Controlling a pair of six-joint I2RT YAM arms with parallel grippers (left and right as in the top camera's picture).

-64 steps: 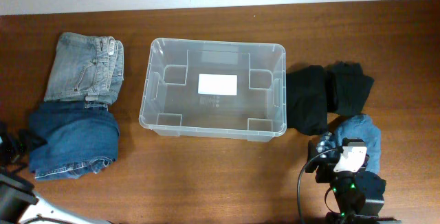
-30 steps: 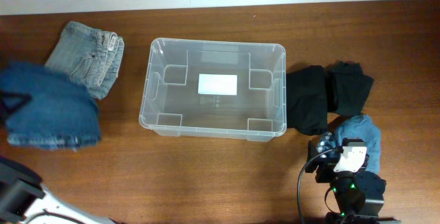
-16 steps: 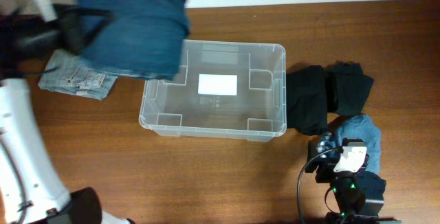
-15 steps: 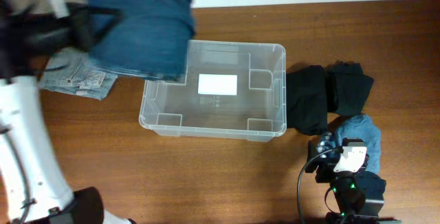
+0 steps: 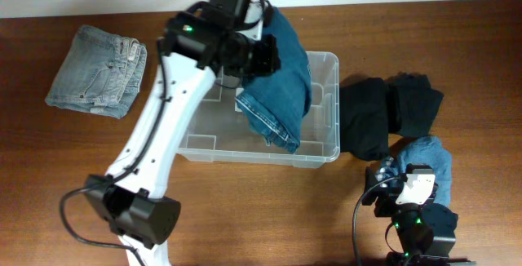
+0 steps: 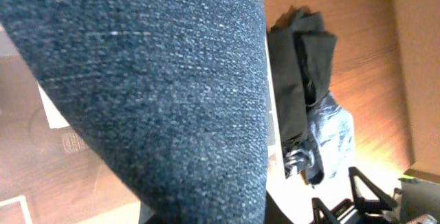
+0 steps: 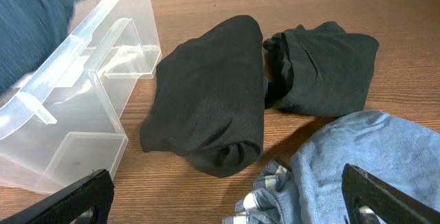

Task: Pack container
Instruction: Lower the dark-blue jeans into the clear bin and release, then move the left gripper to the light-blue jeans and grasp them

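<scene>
Left hand point(image 5: 263, 54) clamped on folded dark denim jeans point(image 5: 281, 86), hanging over clear round-cornered plastic container point(image 5: 330, 131)

Dark jeans point(image 5: 280, 82) mostly hide the left tool point(image 5: 263, 54), apparently clamped.

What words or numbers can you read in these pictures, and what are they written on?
No words or numbers can be read anywhere.
White label on the base of the clear plastic tub: mostly hidden by the dark blue jeans. The faint marks beside it are too blurred to read.
</scene>
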